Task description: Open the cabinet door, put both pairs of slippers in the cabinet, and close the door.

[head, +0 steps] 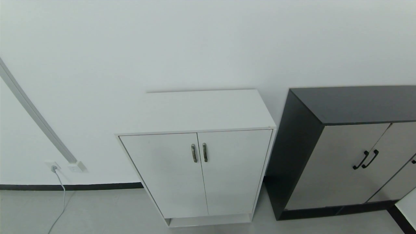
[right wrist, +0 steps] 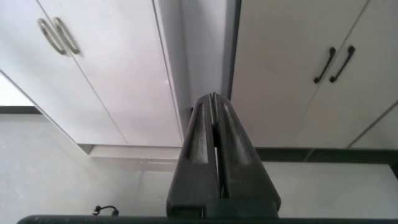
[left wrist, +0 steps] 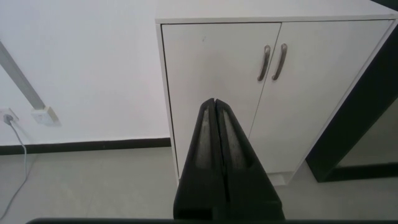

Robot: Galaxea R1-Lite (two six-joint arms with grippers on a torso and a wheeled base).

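Note:
A white two-door cabinet (head: 195, 156) stands against the wall with both doors closed. Two metal handles (head: 199, 152) sit side by side at the middle seam. In the left wrist view my left gripper (left wrist: 215, 102) is shut with nothing in it, held some way back from the left door (left wrist: 217, 74), below and left of the handles (left wrist: 272, 62). My right gripper (right wrist: 213, 98) is also shut and empty, pointing at the gap between the white cabinet (right wrist: 106, 68) and the dark one.
A black cabinet with grey doors and black handles (head: 365, 159) stands right beside the white one. A grey cable (head: 60, 195) runs from a wall socket (head: 53, 167) down to the floor at the left. A grey wall conduit (head: 32, 110) slants above it.

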